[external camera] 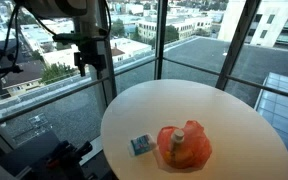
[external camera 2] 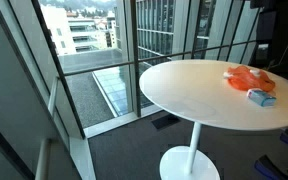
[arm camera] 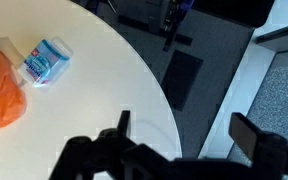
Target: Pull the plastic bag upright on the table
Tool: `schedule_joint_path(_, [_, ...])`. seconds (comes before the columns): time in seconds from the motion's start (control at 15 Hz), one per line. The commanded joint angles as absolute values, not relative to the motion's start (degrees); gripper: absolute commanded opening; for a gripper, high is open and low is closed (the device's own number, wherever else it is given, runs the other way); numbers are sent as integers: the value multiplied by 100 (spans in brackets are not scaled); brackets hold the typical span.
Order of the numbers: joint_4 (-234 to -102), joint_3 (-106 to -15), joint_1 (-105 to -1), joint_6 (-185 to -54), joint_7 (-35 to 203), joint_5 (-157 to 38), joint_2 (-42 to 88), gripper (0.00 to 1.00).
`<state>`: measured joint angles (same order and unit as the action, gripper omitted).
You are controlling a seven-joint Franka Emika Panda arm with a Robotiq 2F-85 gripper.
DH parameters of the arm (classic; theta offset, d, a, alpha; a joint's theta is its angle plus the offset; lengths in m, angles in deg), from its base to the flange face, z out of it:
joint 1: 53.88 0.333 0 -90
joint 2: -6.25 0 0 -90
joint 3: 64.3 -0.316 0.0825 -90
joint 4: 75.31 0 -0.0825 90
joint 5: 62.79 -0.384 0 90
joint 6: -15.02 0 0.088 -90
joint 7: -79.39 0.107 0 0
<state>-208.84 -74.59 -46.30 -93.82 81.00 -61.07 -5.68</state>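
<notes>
The orange-red plastic bag (external camera: 184,146) lies crumpled on the round white table (external camera: 224,115), with a pale object showing inside. It also shows in an exterior view (external camera 2: 247,78) and at the left edge of the wrist view (arm camera: 2,95). My gripper (external camera: 92,62) hangs high above the table's edge, well away from the bag. In the wrist view my gripper (arm camera: 184,132) is open and empty, its fingers spread over the table (arm camera: 94,100) rim and the floor beyond.
A small chunky blue-and-white container (external camera: 141,145) lies on the table beside the bag, also in the wrist view (arm camera: 46,61) and an exterior view (external camera 2: 262,96). Glass walls with railings surround the table. The table stands on a single white pedestal (external camera 2: 191,150).
</notes>
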Motion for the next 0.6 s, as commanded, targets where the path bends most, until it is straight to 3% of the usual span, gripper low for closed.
schedule_joint_path(0.0, [-20870,-7417,-4585,-9374,8109,-6099,-565,100])
schedule_joint_path(0.53, [-20562,-7333,-4718,-9210,8318,-5889,-466,100])
